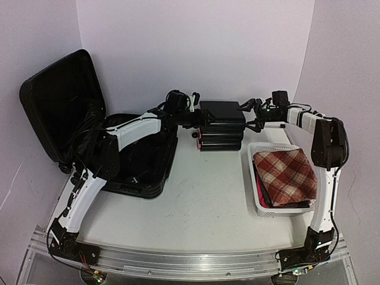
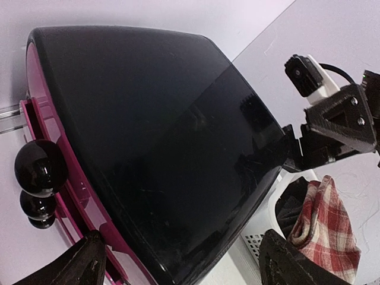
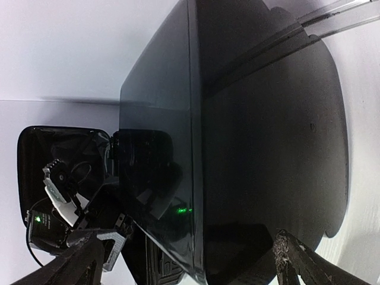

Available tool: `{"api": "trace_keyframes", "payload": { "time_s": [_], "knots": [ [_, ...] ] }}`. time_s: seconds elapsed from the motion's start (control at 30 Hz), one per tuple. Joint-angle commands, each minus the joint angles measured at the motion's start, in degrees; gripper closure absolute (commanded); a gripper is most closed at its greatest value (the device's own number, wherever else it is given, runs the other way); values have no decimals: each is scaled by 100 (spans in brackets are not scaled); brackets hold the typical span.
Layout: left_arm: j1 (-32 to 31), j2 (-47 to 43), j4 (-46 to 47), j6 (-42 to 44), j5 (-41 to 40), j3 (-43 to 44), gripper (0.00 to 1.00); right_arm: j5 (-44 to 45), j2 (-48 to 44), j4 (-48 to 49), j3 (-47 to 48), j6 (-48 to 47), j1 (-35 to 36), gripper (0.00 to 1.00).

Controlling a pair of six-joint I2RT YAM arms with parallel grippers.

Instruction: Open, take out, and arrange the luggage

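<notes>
The luggage (image 1: 89,136) lies open at the left, its lid standing up by the left wall. Beside it is a stack of black boxes (image 1: 221,139) with pink drawer fronts. My left gripper (image 1: 193,116) is at the left end of the top box (image 1: 221,110) and my right gripper (image 1: 252,116) is at its right end. In the left wrist view the open left gripper (image 2: 183,243) straddles the glossy top box (image 2: 166,136), with a gap at the right finger. The right gripper (image 3: 189,240) is open too, its fingers on either side of the top box (image 3: 261,130).
A white mesh basket (image 1: 252,172) holding a red plaid cloth (image 1: 285,172) stands at the right, close to the right arm. The pink drawer front (image 2: 44,119) carries round black knobs (image 2: 40,168). A metal rail runs along the near table edge.
</notes>
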Motion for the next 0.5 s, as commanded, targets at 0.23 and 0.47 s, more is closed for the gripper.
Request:
{"api": "trace_keyframes", "payload": {
  "time_s": [0.23,0.47],
  "knots": [
    [-806,-639,620,73,717,-427,12,-959,304,248,515,-229,28,2],
    [-1310,-686,622,160,778,-353,12,-1512,482,240,692,-340,28,2]
  ]
}}
